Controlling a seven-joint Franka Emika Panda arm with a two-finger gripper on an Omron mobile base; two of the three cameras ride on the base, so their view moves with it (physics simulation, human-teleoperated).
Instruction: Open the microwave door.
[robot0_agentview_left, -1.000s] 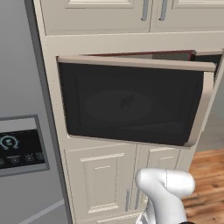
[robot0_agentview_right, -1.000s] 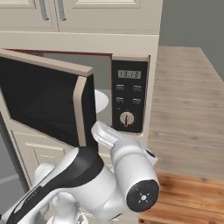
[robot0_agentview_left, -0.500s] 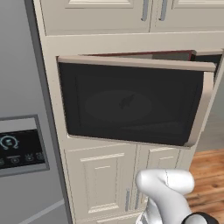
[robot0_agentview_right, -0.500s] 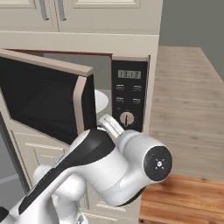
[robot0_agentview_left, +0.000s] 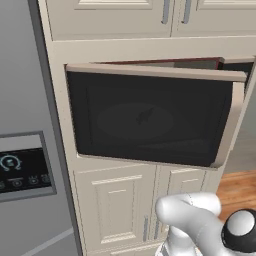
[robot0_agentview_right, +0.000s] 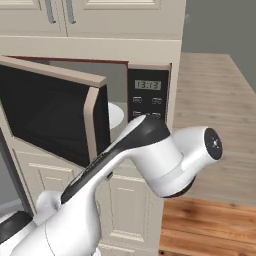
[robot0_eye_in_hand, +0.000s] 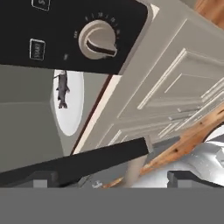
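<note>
Flat grey appliance with small black display (robot0_agentview_left: 22, 170) at far left, cut off by the edge. Dark tinted-glass microwave door (robot0_agentview_left: 147, 117) with beige frame and curved handle bar (robot0_agentview_left: 231, 125) stands partly swung out. Behind it: grey-cavity built-in microwave (robot0_agentview_right: 117, 90), white round turntable plate (robot0_eye_in_hand: 70, 101) carrying a small dark item, glossy black control panel (robot0_agentview_right: 147, 100), ribbed knob (robot0_eye_in_hand: 98, 40). Tool (robot0_eye_in_hand: 111, 179): blurry tips, apparently spread, holding nothing.

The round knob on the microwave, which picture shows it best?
The hand view: the knob shows large on the black control panel. In the right base view the arm covers it; in the left base view the open microwave door hides that side.
</note>
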